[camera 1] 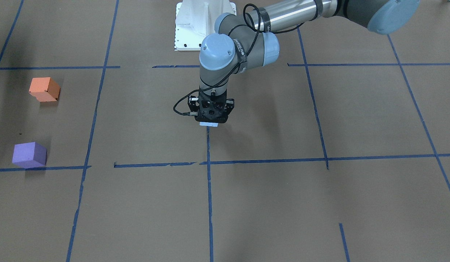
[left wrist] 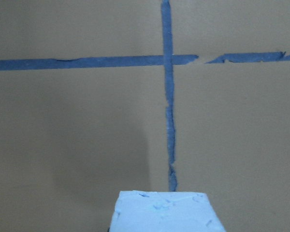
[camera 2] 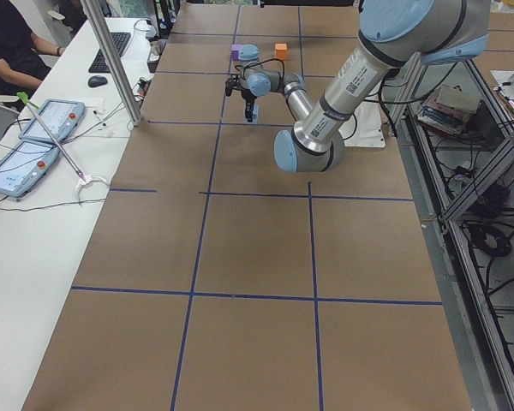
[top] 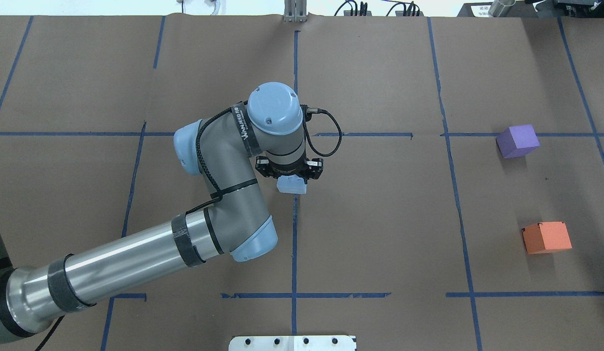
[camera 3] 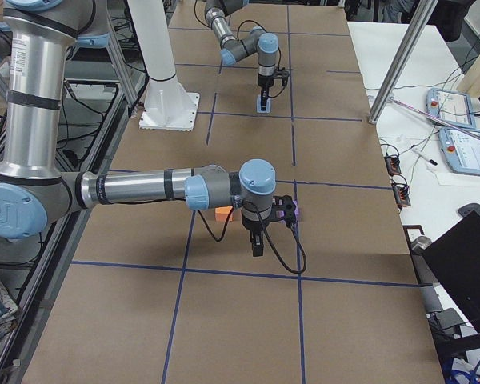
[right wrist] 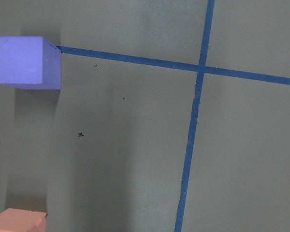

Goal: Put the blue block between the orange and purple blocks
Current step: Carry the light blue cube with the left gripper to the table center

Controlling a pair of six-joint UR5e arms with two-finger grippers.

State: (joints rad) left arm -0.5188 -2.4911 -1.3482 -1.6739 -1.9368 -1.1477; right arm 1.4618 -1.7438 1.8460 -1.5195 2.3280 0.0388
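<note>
My left gripper (top: pixel 291 179) is shut on the pale blue block (top: pixel 291 185) and holds it over the table's middle, by the central tape line. The block fills the bottom of the left wrist view (left wrist: pixel 166 212) and shows under the gripper from the front (camera 1: pixel 209 124). The purple block (top: pixel 517 141) and the orange block (top: pixel 546 237) sit apart on the robot's far right, with a bare gap between them. The right wrist view shows the purple block (right wrist: pixel 28 62) and orange block (right wrist: pixel 17 221) from above. My right gripper (camera 3: pixel 258 244) shows only in the exterior right view; I cannot tell whether it is open.
Blue tape lines (top: pixel 294 234) grid the brown table. The white robot base (camera 1: pixel 205 25) is at the near edge. A side table with tablets (camera 2: pixel 43 120) and a metal pole (camera 2: pixel 116 60) stand on the operators' side.
</note>
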